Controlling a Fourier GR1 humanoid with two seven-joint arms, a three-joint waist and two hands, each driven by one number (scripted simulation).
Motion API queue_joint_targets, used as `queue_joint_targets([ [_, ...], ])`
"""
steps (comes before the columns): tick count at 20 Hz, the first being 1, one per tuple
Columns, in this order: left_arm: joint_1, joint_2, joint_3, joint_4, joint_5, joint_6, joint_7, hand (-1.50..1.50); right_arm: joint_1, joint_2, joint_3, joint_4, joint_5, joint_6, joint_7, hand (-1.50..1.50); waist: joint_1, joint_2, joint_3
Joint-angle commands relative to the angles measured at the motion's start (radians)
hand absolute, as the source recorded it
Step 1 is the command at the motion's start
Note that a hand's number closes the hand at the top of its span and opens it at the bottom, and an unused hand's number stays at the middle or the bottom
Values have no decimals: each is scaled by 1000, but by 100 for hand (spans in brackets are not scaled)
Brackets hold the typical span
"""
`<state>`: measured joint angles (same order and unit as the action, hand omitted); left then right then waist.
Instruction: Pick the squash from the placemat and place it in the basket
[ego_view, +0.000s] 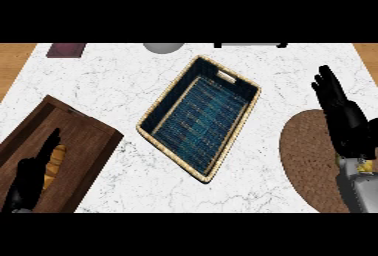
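The wicker basket (247, 107) with a dark blue inside lies at an angle in the middle of the white marble counter, with nothing in it. At the right edge is the round brown placemat (303, 155). My right hand (343, 112) hovers over the placemat's far side, fingers straight and pointing away from me, open. No squash shows clearly. A small pale yellow patch (359, 165) sits under my right wrist, and I cannot tell what it is. My left hand (29, 175) rests open at the lower left, fingers up.
A dark wooden box (85, 145) lies at the left under my left hand, with something orange (56, 162) inside. At the far edge sit a dark red item (66, 49) and a grey rounded object (164, 47). Wooden floor shows at both upper corners.
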<state>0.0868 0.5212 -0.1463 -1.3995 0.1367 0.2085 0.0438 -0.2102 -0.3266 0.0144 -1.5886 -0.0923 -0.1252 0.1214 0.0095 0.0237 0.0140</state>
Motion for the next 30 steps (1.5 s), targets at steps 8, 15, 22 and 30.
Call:
queue_joint_targets([
  [8,-203,-76,-84,-185,37,-119,-92,0,25,-328,209,-54,106,517,-301,150,-28,-25,-11],
  [15,-215,-67,-62,-171,57,-169,-119,0,222,-262,309,34,583,107,-538,-150,-22,-24,-13],
  [22,-253,-65,-43,-155,41,-144,-64,0,193,-397,237,-248,859,12,-188,-150,-51,-37,-18],
  [30,-243,-76,-50,-179,36,-154,-77,0,162,-590,293,-447,994,506,184,-150,-37,-35,-21],
])
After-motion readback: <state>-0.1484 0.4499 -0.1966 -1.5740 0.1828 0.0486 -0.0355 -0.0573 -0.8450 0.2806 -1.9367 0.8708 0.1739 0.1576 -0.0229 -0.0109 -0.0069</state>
